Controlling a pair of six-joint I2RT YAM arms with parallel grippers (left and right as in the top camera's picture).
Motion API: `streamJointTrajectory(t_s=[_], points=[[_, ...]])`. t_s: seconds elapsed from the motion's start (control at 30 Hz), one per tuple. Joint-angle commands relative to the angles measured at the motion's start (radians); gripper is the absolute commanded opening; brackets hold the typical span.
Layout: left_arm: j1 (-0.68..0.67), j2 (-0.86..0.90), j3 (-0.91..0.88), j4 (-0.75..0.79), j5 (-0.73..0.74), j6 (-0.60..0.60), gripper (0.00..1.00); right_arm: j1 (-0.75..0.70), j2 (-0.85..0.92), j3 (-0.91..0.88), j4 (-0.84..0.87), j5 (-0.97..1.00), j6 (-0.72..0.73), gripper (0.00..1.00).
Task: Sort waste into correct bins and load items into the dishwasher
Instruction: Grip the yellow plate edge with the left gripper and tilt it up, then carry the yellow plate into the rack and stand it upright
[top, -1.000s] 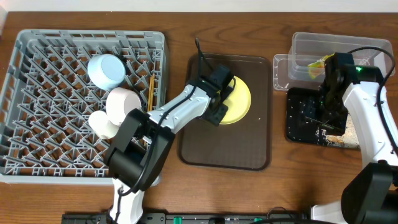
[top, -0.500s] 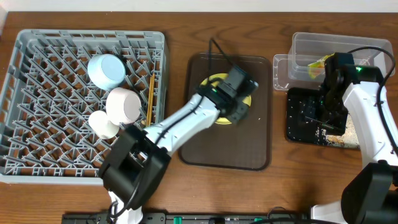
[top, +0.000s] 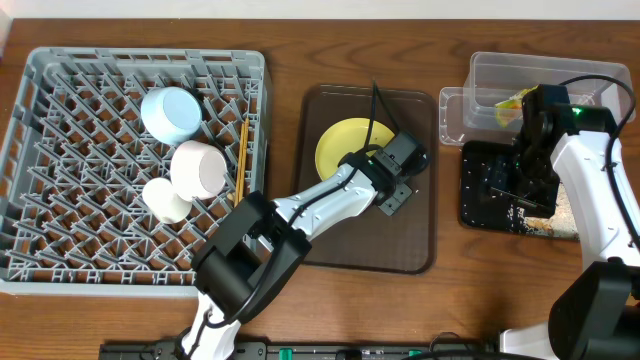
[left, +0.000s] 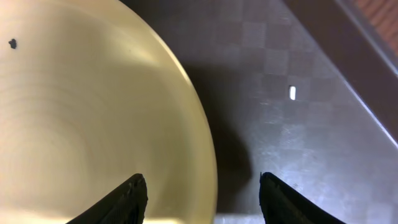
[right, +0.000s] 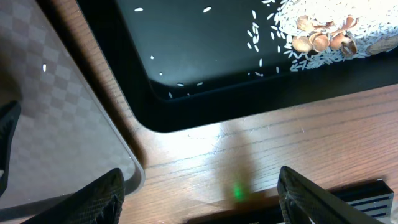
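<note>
White arms (top: 318, 196), black joints (top: 236, 262), black cables (top: 374, 105)

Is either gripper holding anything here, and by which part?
Nothing is held. The left gripper is open over the rim of the yellow plate, not clamped; the right gripper is open and empty by the black tray.

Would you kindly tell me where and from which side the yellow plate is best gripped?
Grip the thin rim at the plate's near-right edge, coming down from above. It lies flat on the tray, so only the rim, which seems to overhang, offers a pinch; the open left end effector straddles it there, one finger over plate, one over tray.
</note>
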Motion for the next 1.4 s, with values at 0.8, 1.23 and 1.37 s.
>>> streamJointTrajectory(t_s=[0.8,1.23,1.37], points=[[0.005,-0.092,-0.004,-0.035,-0.038,-0.001,0.06,-0.005,-0.023,0.010,0.006,-0.001,-0.019,0.76],[0.208,-0.451,-0.004,-0.101,0.212,-0.025,0.06,-0.005,-0.023,0.010,0.000,-0.001,-0.019,0.76],[0.373,-0.510,-0.004,-0.100,0.406,-0.067,0.06,-0.005,-0.023,0.010,0.000,-0.001,-0.019,0.76]])
